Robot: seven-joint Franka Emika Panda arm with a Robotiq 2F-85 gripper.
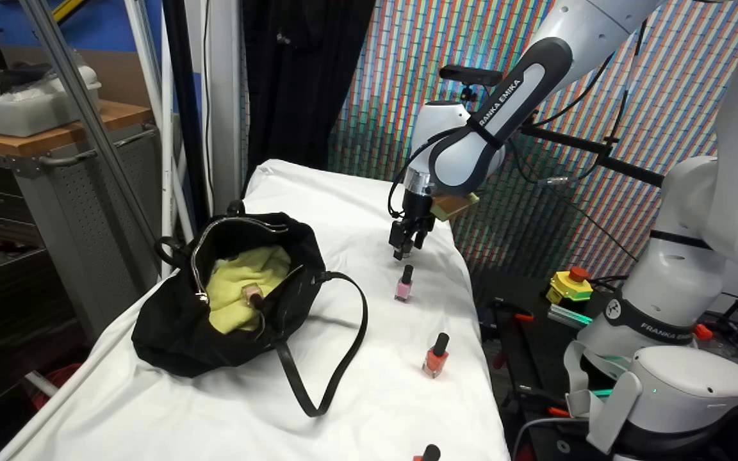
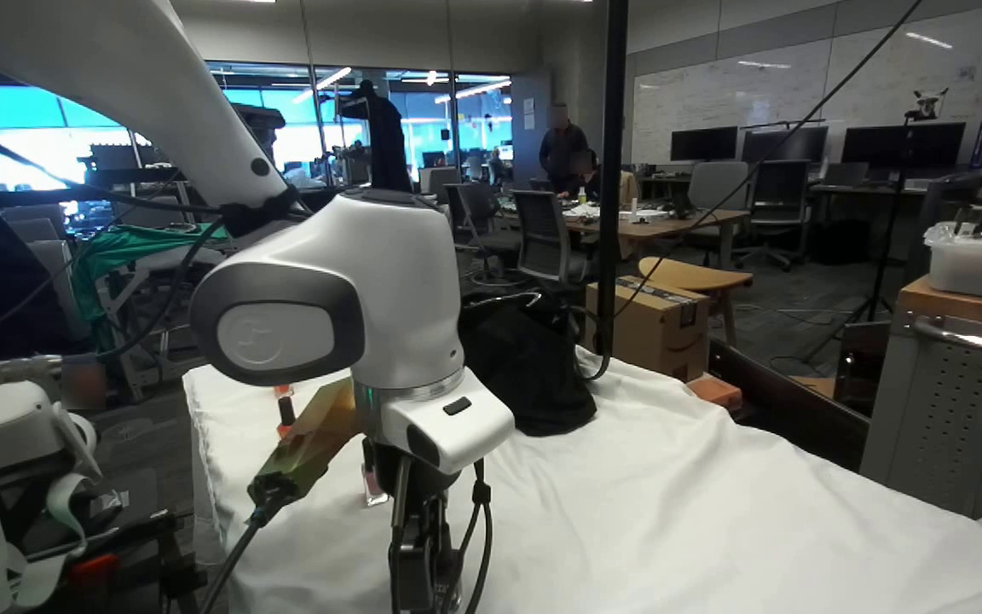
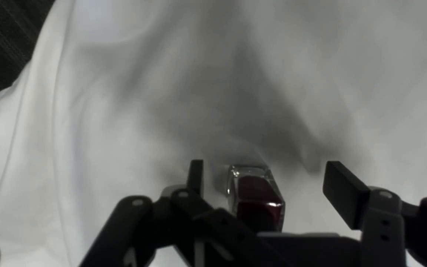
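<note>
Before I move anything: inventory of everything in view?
bag: 1, black, on sheet
sheet: 1, white, under bag
cloth: 1, yellow, inside bag
bagged bottle: 1, pinkish, on cloth
pink bottle: 1, pink, black cap, upright on sheet
orange bottle: 1, orange, black cap, upright on sheet
cut-off bottle: 1, reddish, black cap, at frame edge
dark red bottle: 1, dark red, on sheet
emergency stop: 1, yellow and red, beyond sheet's edge
headset: 1, white, beyond sheet's edge
cart: 1, grey, wooden top, background
bin: 1, whitish, on cart
carton: 1, brown, background
chairs: several, grey, background
people: at least 2, dark-clothed, background
arm: 1, white and grey, over sheet
gripper: 1, black, open, dark red bottle seen between jaws
</note>
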